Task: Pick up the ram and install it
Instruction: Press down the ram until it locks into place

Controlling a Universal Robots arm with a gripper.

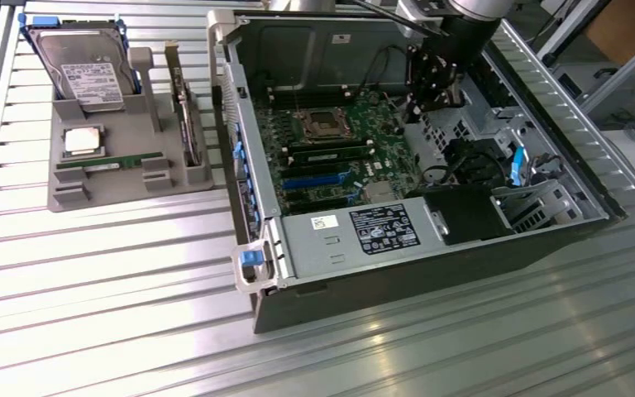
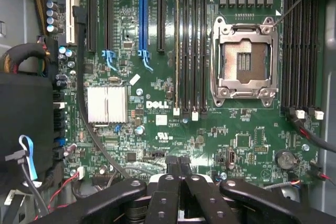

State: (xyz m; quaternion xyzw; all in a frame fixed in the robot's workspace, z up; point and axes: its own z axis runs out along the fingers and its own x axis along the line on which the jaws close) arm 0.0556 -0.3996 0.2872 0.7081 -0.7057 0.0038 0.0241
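Ram point(image 1: 110, 163): long, thin green stick, lying on edge in grey holder tray point(image 1: 75, 197), left of frame, exterior view.

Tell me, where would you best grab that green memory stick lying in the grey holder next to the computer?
Probably by its long top edge, coming straight down. The ram stands on edge in a slot of the grey holder, so its two flat faces are what fingers could pinch, near the middle between the holder's posts. The gripper is shut, over the motherboard inside the case.
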